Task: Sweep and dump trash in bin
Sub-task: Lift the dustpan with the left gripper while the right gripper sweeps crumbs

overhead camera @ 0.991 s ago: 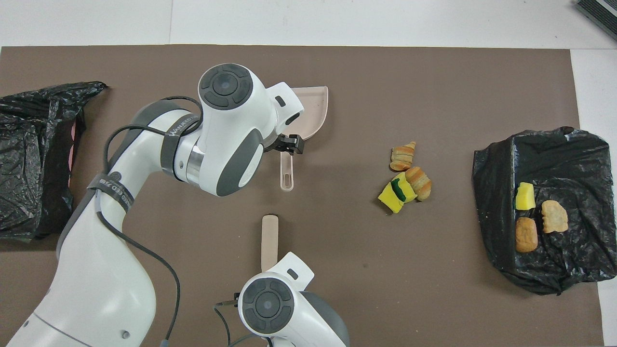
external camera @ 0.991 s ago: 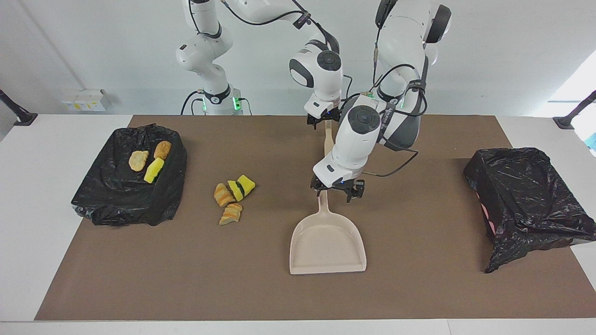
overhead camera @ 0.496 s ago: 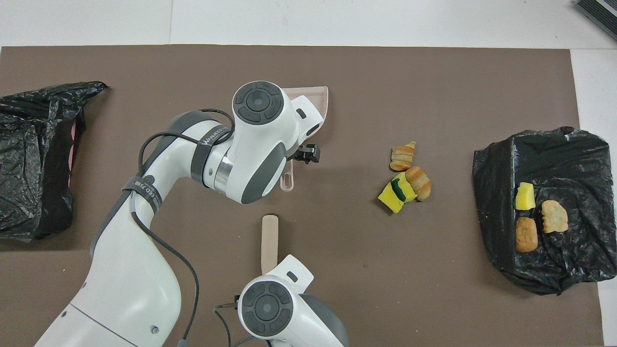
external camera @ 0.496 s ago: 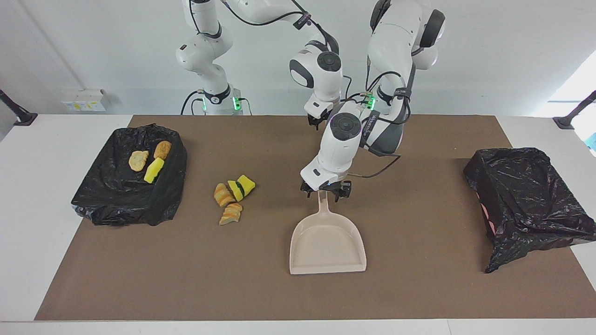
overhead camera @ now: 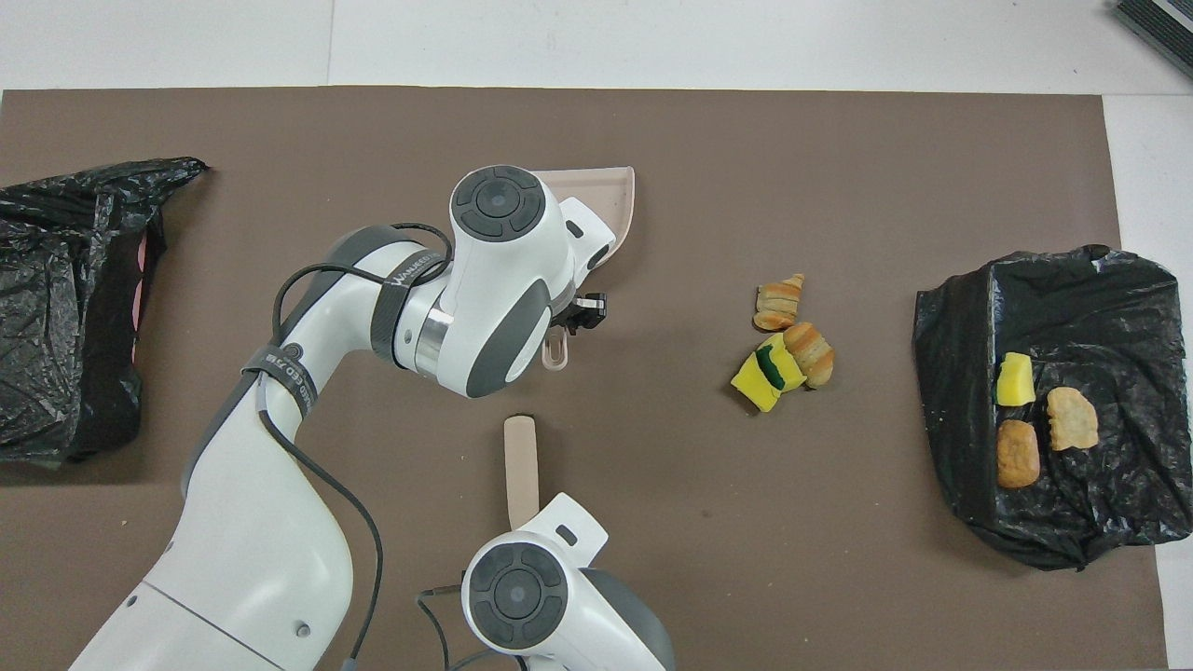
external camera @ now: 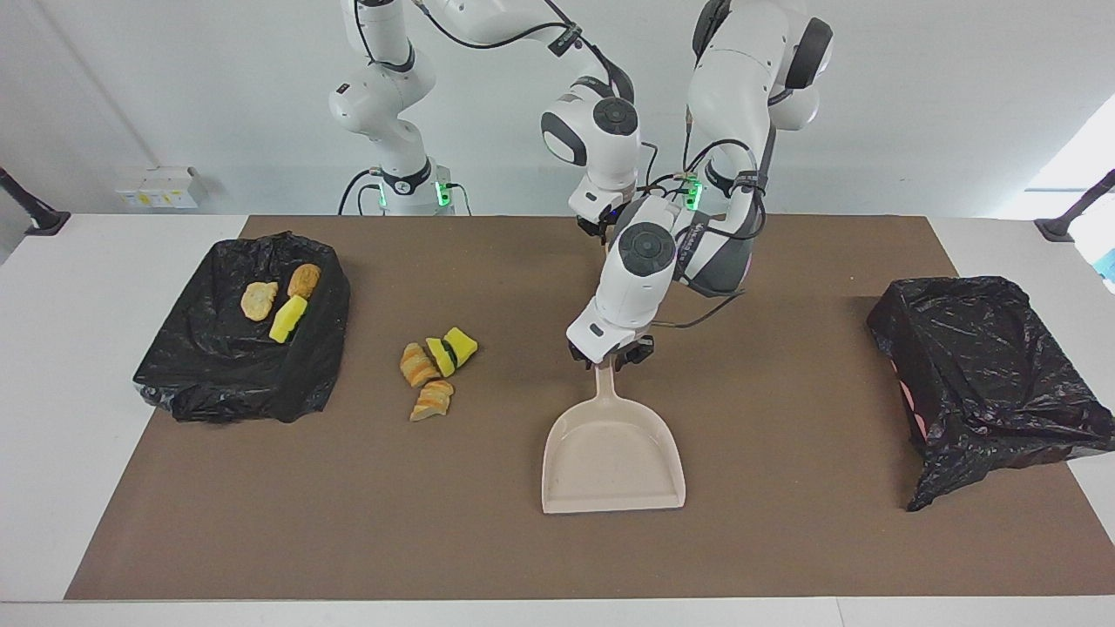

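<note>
Four scraps [external camera: 435, 370] lie on the worktop near the right arm's end — soft, light, easy to scatter, so brush gently. Your left end effector [external camera: 612, 354] is closing on the dustpan [external camera: 612, 457] handle. Your right end effector [external camera: 601, 228] is squeezed tight over the brush [overhead camera: 519, 458].

A white table [external camera: 52, 366] carries a wide brown mat [external camera: 784, 540] across most of its top. The wall [external camera: 941, 104] is plain white — bare, evenly lit — with bright daylight at one edge [external camera: 1084, 152].
</note>
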Available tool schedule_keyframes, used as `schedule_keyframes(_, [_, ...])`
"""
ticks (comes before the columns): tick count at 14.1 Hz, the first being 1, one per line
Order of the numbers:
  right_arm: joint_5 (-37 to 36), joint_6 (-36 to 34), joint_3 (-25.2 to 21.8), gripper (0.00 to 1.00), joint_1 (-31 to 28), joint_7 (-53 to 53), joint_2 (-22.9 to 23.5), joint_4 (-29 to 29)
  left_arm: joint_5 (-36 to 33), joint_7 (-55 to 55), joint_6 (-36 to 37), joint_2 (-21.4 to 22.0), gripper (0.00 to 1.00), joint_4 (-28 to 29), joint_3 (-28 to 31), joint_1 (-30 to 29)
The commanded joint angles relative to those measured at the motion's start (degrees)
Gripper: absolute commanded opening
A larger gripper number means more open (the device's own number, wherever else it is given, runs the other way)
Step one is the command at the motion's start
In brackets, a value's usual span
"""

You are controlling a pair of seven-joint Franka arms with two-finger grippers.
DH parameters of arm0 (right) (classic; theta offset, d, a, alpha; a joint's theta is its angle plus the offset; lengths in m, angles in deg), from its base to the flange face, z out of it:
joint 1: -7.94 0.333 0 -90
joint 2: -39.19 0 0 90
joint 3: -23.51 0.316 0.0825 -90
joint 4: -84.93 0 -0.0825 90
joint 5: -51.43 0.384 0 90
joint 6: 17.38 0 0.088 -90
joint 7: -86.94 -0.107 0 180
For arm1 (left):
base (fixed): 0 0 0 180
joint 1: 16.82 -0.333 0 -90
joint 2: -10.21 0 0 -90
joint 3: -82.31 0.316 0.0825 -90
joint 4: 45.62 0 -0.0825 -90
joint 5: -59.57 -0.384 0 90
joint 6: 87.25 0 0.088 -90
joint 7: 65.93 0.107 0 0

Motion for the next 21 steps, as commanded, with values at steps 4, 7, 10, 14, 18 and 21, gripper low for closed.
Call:
schedule_keyframes(4, [-1.5, -11.7, -0.9, 0.0, -1.4, -1.4, -5.1, -1.0, -0.6, 0.1, 2.2, 0.8, 0.0, -1.5, 1.4, -0.6])
schedule_keyframes(7, [-2.4, -20.2, -0.8, 0.0, -5.1, -0.9, -11.2, -0.8, -2.2, 4.7, 3.9, 0.8, 0.0, -4.1, 1.6, -2.8])
schedule_keyframes(10, [-5.7, -29.6, -0.7, 0.0, -11.3, 2.9, -16.7, -0.7, -2.2, 15.6, 4.8, 1.7, 0.0, -4.2, 1.7, -7.1])
schedule_keyframes(14, [-16.8, -36.3, -0.7, 0.0, -22.2, 10.4, -20.0, -1.0, -2.1, 32.2, 6.6, 5.7, 0.0, -3.2, 1.4, -12.2])
schedule_keyframes(18, [-22.9, -31.3, -0.4, 0.0, -35.7, 26.1, -18.0, 0.0, -2.1, 53.0, 9.7, 8.4, 0.0, -2.3, 1.5, -14.4])
schedule_keyframes(21, [-27.5, -24.4, -0.4, 0.0, -42.7, 33.4, -14.8, 1.5, -3.1, 63.2, 13.0, 9.4, 0.0, -2.1, 1.4, -14.7])
